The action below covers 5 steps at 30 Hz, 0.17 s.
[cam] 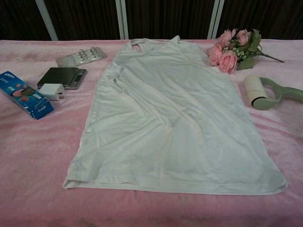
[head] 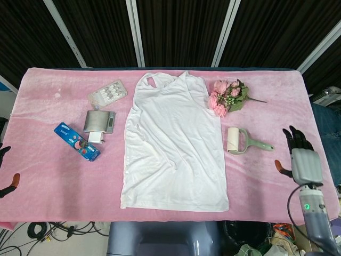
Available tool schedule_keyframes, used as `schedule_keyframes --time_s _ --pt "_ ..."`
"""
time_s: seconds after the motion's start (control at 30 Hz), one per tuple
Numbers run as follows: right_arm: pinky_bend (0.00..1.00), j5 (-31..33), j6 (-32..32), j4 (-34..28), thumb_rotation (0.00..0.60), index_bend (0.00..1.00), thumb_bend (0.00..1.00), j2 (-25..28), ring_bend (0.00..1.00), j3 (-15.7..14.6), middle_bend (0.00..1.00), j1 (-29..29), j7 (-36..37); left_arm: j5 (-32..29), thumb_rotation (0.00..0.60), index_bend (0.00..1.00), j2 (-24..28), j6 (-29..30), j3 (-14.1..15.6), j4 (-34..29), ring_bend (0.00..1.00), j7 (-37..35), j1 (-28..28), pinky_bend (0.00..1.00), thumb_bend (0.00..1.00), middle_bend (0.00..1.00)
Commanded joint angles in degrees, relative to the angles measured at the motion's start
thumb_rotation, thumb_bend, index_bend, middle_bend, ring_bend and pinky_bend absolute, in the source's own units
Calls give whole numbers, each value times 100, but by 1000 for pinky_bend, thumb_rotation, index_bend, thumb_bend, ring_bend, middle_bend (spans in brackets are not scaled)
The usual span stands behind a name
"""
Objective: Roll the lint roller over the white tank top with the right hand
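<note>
The white tank top (head: 173, 149) (cam: 170, 123) lies flat in the middle of the pink cloth, neck at the far side. The lint roller (head: 242, 142) (cam: 265, 92), a cream roll on a pale green handle, lies on the cloth just right of the top, untouched. In the head view my right hand (head: 301, 158) hovers near the table's right edge, fingers spread, holding nothing, well clear of the roller's handle. My left hand (head: 6, 178) shows only as dark fingertips at the left edge of the head view. Neither hand appears in the chest view.
Pink flowers (head: 228, 97) lie beyond the roller at the top's right shoulder. Left of the top are a blister pack (head: 107, 94), a small scale (head: 99, 121), a white charger (head: 96, 138) and a blue Oreo pack (head: 76, 141). The cloth's front edge (head: 170, 217) runs close below the hem.
</note>
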Motion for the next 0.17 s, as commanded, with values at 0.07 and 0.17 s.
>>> schedule_keyframes --time_s 0.07,0.17 --pt "177 -1141 1043 303 600 80 200 -470 18 -538 2 -939 197 60 600 141 -6 34 11 29 39 -25 9 217 385 63" --pt "175 -1448 1110 338 600 67 193 -488 18 -618 0 -1024 -20 106 600 141 1 46 11 50 38 -48 5 201 385 63"
